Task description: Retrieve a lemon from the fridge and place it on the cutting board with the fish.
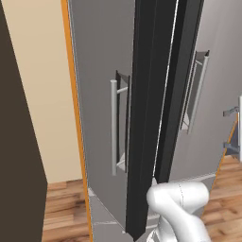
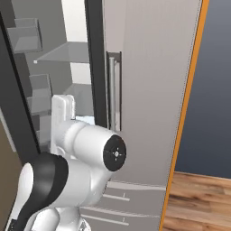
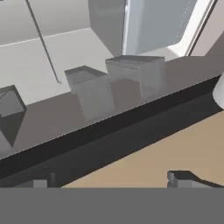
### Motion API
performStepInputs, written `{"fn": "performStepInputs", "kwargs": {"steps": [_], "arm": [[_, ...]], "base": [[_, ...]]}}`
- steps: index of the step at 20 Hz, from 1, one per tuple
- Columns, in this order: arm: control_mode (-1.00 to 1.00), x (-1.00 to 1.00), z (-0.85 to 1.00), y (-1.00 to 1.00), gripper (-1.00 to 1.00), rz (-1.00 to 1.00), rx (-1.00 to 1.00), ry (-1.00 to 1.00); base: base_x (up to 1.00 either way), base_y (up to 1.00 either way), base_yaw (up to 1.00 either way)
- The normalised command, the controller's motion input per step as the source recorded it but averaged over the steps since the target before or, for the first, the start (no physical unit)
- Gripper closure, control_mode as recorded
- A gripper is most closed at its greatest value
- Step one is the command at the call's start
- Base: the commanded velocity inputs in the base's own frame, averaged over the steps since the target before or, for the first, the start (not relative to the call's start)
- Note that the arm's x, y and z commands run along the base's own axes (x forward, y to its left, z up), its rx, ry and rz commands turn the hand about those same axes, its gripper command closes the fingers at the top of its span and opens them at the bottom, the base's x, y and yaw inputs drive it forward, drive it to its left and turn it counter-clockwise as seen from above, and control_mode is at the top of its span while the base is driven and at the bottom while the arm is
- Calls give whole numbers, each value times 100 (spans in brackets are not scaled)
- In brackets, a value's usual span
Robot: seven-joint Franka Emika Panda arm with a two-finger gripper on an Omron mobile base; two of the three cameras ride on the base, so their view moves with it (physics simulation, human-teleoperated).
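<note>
Left base view, your left: beige wall, then fridge (image 1: 101, 118), grey door with silver bar handle (image 1: 114, 126), dark open door edge (image 1: 146, 113) at centre. Right base view: fridge interior at left, glass shelf (image 2: 63, 54), grey door bins (image 2: 25, 34); closed door right of it, orange cabinet edge (image 2: 187, 113) beyond. Hand view: gripper (image 3: 111, 180) fingertips wide apart, holding nothing, facing door bins. You cannot tell where lemon is.
</note>
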Motion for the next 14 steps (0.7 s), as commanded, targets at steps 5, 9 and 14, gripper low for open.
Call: {"fn": "performStepInputs", "kwargs": {"steps": [5, 9, 14], "arm": [[-100, 42, -10, 15, -100, 13, 0, 0], [-100, 37, 0, 13, -100, 9, 0, -1], [-100, 38, 0, 28, -100, 1, 0, -1]], "base": [[0, 0, 0], [0, 0, 0], [0, 0, 0]]}}
